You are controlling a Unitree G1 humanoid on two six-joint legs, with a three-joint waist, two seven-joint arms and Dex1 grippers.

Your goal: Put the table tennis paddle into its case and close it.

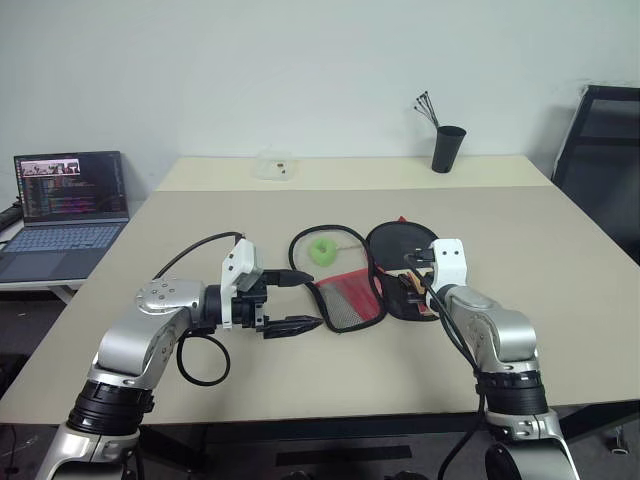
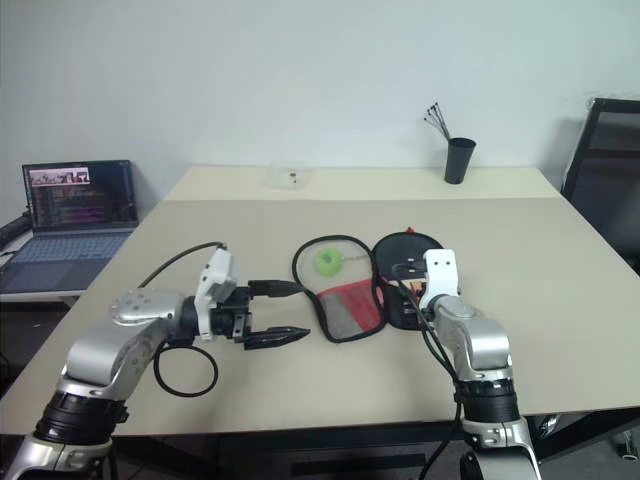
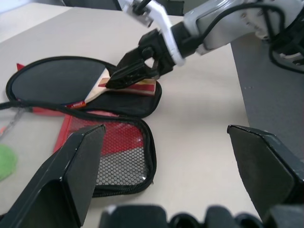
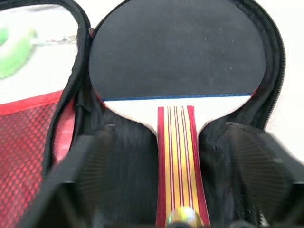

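The case [image 1: 345, 300] lies unzipped and spread flat on the beige table [image 1: 560, 300]. Its red mesh flap is on the left, with a small green ball [image 1: 322, 250] on a cord beside it. In the case's right half lies the table tennis paddle [image 4: 175, 52], black face up, its striped wooden handle [image 4: 176, 156] pointing toward me. My right gripper [image 4: 172, 142] is open, one finger on each side of the handle and clear of it. My left gripper [image 1: 300, 300] is open and empty, pointing right just left of the mesh flap.
An open laptop [image 1: 65, 205] sits on a lower desk at the left. At the back of the table are a black cup of pens [image 1: 448, 148] and a small clear box [image 1: 272, 165]. A black chair [image 1: 600, 150] stands at the far right.
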